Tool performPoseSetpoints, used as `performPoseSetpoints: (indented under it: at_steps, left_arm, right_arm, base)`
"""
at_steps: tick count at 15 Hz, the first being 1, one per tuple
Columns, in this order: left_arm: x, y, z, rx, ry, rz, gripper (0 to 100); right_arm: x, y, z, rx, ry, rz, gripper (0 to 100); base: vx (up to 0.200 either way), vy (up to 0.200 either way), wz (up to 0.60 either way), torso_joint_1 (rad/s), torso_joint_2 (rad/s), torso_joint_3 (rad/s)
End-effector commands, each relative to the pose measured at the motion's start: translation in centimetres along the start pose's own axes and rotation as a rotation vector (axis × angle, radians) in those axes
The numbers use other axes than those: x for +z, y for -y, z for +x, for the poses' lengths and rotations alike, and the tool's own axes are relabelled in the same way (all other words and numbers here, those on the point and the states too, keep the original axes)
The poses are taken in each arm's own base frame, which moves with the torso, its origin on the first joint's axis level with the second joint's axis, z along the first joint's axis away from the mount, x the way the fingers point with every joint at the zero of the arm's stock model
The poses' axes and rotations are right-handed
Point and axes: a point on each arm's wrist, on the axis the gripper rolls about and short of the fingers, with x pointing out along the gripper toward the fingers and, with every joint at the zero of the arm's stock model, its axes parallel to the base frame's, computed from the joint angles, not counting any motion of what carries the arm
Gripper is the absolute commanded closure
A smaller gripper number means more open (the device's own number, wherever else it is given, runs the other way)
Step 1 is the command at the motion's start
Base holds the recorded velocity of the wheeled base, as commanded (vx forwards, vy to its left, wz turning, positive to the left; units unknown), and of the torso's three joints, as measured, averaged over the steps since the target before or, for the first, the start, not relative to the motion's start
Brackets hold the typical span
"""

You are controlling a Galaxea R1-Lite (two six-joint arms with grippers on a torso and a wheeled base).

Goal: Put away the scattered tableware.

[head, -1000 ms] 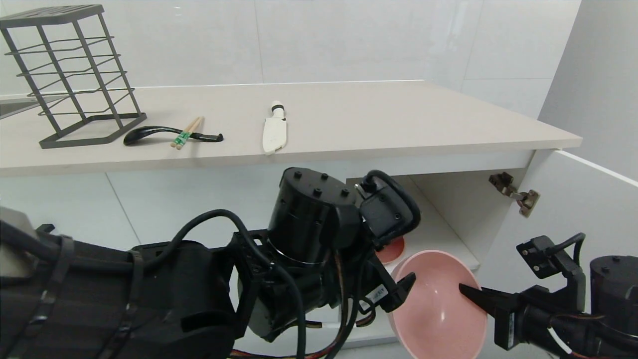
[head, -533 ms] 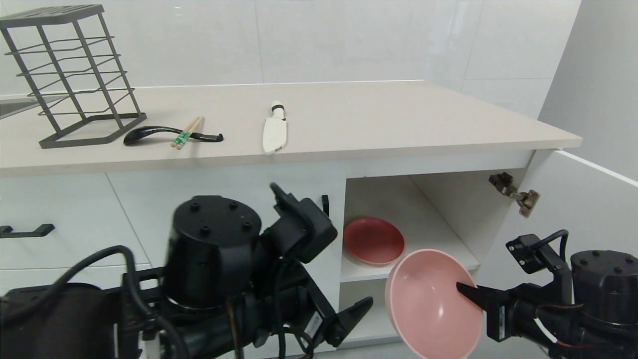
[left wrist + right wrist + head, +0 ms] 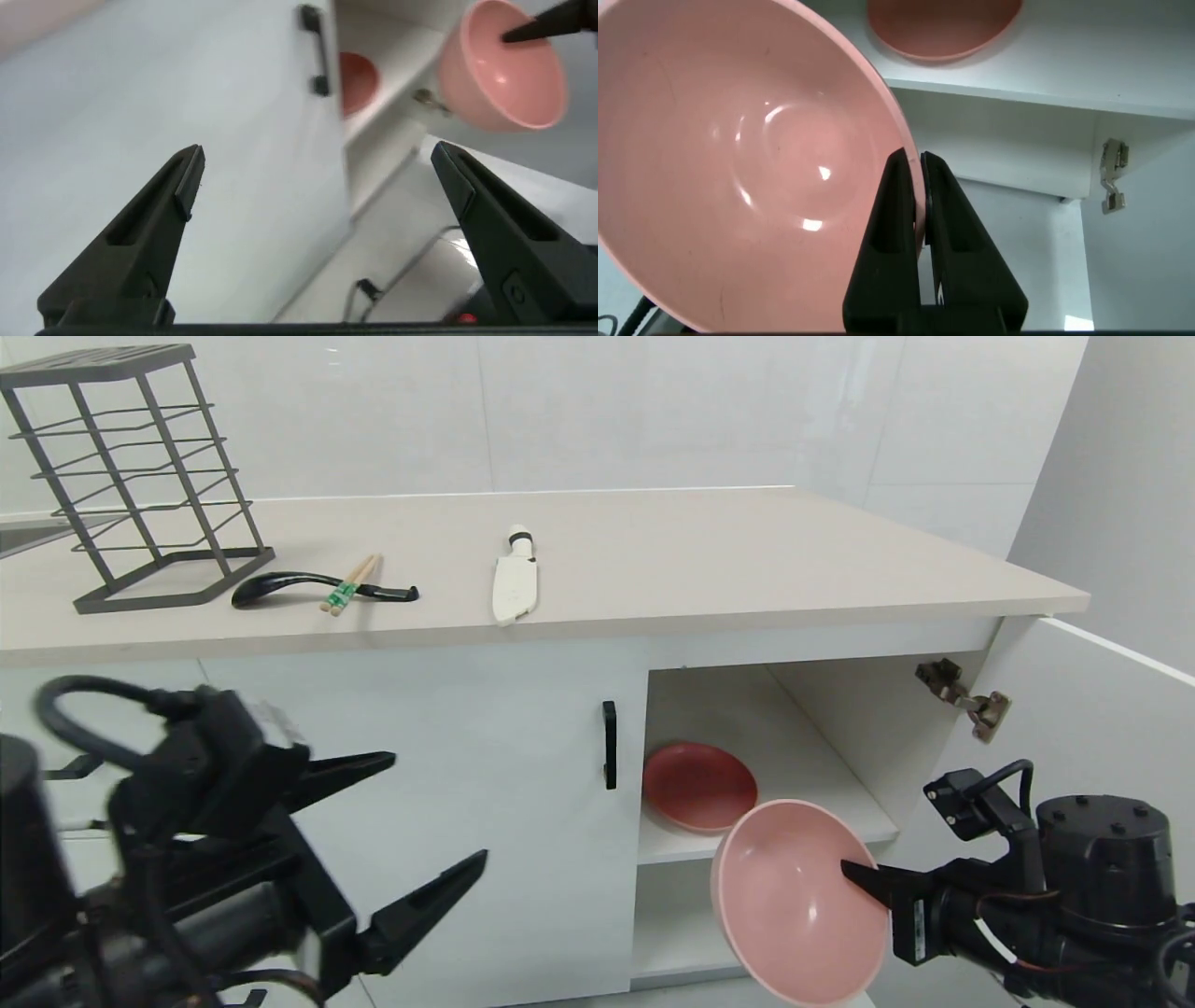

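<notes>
My right gripper (image 3: 851, 877) is shut on the rim of a pink bowl (image 3: 794, 901), which is tilted on its side in front of the open cabinet; the pinch on the bowl (image 3: 738, 159) is close up at my right gripper (image 3: 920, 168). A red plate (image 3: 700, 787) lies on the cabinet shelf (image 3: 840, 803) behind it. My left gripper (image 3: 434, 812) hangs open and empty before the shut cabinet door, well left of the bowl (image 3: 505, 61). On the countertop (image 3: 747, 551) lie a black spoon (image 3: 280, 586), chopsticks (image 3: 350, 583) and a white knife (image 3: 514, 579).
A dark wire rack (image 3: 131, 476) stands at the counter's far left. The shut door has a black handle (image 3: 609, 756). The open cabinet door (image 3: 1092, 709) with its hinge (image 3: 971, 700) stands out to the right of the bowl. A lower shelf sits beneath the plate.
My left arm has swung left and back from the bowl, uncovering the shut door and the red plate. The right gripper with the bowl has barely moved.
</notes>
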Motion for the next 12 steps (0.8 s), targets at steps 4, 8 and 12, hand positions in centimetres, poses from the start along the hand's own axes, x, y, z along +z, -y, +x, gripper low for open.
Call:
performPoseSetpoints:
  at_steps: [4,8,12]
  left_arm:
    - [-6.9,-0.4,-12.7,0.373,0.163,-0.003,0]
    - [-10.2,1.5,-14.7,0.496,0.193,-0.050,0]
    - [-12.7,2.2,-14.4,0.574,0.173,-0.061,0]
  right_arm:
    - [-0.2,0.0,0.8,-0.002,-0.025,0.000,100]
    - [-0.4,0.1,0.6,-0.005,-0.032,0.001,100]
    - [-0.4,-0.1,0.7,0.003,-0.031,-0.004,100]
  base:
    - [0.000,0.000,0.00,0.000,0.00,0.000]
    - [0.000,0.000,0.00,0.000,0.00,0.000]
    - [0.000,0.000,0.00,0.000,0.00,0.000]
